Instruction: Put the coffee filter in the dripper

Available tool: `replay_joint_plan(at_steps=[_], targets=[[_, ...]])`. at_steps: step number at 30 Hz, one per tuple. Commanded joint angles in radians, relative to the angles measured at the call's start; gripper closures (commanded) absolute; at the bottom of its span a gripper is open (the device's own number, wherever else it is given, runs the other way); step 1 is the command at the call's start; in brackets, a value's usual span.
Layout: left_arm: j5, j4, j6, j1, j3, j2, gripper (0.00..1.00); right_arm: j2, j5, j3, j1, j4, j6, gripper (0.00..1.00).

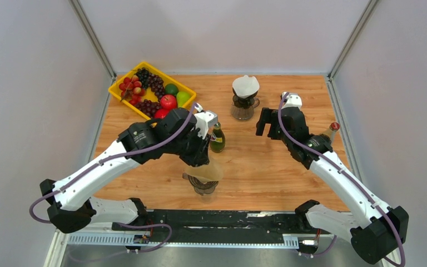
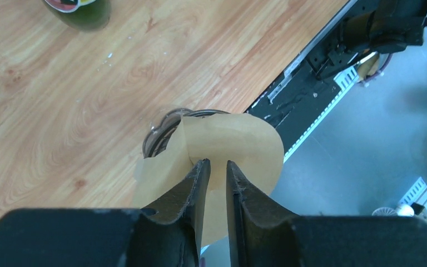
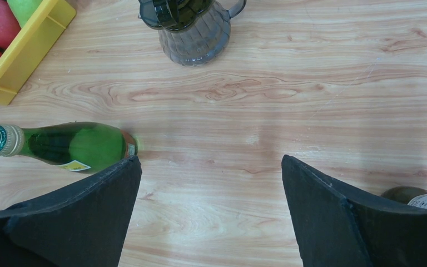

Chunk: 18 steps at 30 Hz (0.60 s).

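Note:
My left gripper (image 1: 201,161) is slightly open and empty above a brown paper coffee filter (image 1: 208,170) at a dark glass dripper (image 1: 203,186) near the table's front edge. In the left wrist view the filter (image 2: 239,142) fans out past my narrowly parted fingertips (image 2: 217,162) and covers most of the dripper's rim (image 2: 161,133); I cannot tell whether it touches the rim. My right gripper (image 1: 265,123) is open and empty above bare wood (image 3: 211,161), right of the table's middle.
A second dripper (image 1: 243,103) with a white filter stands at the back centre, also in the right wrist view (image 3: 194,30). A green bottle (image 1: 217,139) (image 3: 61,146) stands by the left arm. A yellow fruit tray (image 1: 123,97) sits back left. Another bottle (image 1: 330,131) stands at the right.

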Motion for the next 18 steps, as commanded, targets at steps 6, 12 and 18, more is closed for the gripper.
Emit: replay_joint_plan(at_steps=[6, 12, 18], targets=[[-0.009, -0.027, 0.028, -0.033, -0.065, 0.034, 0.82, 0.0, 0.02, -0.006, -0.004, 0.027, -0.017, 0.0], [0.009, -0.031, 0.042, -0.055, -0.097, 0.064, 0.82, 0.006, 0.022, -0.007, -0.005, 0.027, -0.019, 0.0], [0.014, -0.028, 0.054, -0.083, -0.107, 0.087, 0.82, 0.009, 0.029, -0.009, -0.005, 0.027, -0.024, 0.0]])
